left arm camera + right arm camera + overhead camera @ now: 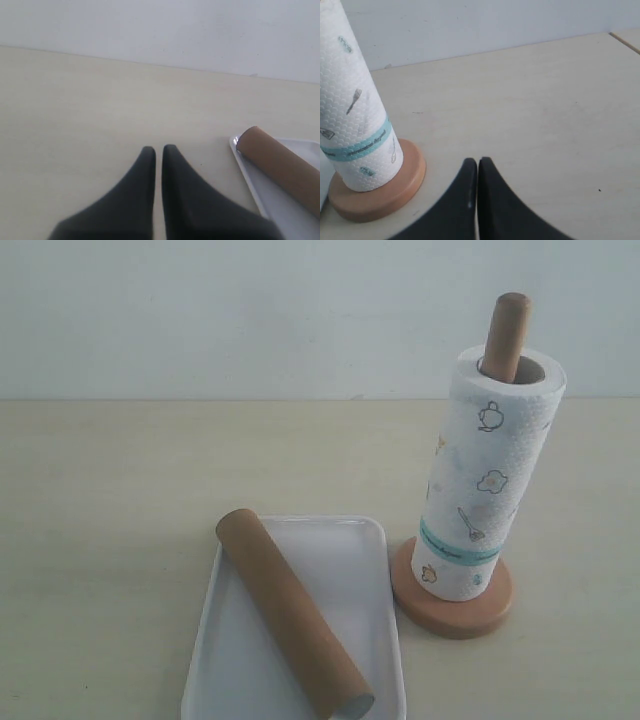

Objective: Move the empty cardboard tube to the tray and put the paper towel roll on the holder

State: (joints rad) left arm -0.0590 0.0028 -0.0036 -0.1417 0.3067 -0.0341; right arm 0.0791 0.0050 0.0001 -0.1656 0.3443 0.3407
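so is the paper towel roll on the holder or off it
On: the paper towel roll sits over the holder, whose post pokes out of its top.

The exterior camera sits in front of and above the surface (100, 540), tilted down and facing the pale wall (250, 310). It is near enough that the tray (345, 560) runs off the near edge of the view. The left wrist camera sits low behind the left hand (159, 148) and looks past its fingertips along the surface to the same wall. One end of the tube (280, 165) and a tray corner lie ahead, off to one side. The right wrist camera looks likewise over the right hand (477, 160), with the holder (395, 192) and roll (355, 110) close beside it. Each wrist view shares its items with the exterior view.
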